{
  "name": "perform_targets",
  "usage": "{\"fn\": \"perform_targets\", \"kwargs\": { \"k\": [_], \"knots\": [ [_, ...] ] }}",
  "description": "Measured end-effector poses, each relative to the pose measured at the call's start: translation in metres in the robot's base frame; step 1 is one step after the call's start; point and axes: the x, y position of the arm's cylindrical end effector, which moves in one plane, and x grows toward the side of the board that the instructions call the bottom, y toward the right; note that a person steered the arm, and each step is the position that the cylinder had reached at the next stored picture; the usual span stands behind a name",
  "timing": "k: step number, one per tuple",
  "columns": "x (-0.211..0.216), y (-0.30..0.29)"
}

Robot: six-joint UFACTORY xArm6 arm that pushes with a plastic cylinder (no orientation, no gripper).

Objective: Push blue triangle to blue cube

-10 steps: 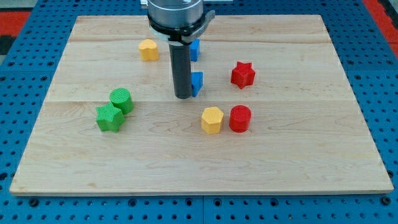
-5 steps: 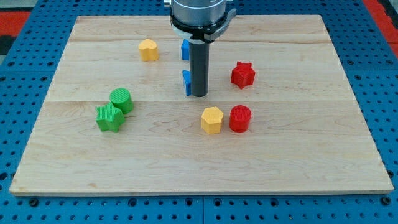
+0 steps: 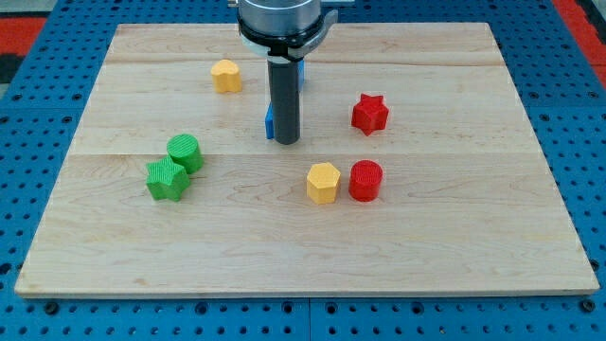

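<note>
My tip (image 3: 285, 141) rests on the board near its middle, a little toward the view's top. The blue triangle (image 3: 270, 124) is mostly hidden behind the rod; only a sliver shows at the rod's left side, touching it. The blue cube (image 3: 300, 73) lies toward the view's top, mostly covered by the rod and the arm's head; a small blue edge shows on the rod's right. The two blue blocks are apart, with the cube above the triangle in the view.
A yellow block (image 3: 225, 75) lies at the upper left of the rod. A red star (image 3: 369, 113) is to the right. A yellow hexagon (image 3: 323, 182) and red cylinder (image 3: 365, 180) sit below. A green cylinder (image 3: 185, 152) and green star (image 3: 167, 179) are at the left.
The rod swung right and then back left. The blue triangle now shows at the rod's left side instead of its right, slightly further left than before.
</note>
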Motion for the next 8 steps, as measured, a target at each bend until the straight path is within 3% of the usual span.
{"fn": "perform_targets", "kwargs": {
  "k": [4, 8],
  "knots": [
    [-0.002, -0.023],
    [-0.043, -0.022]
  ]
}}
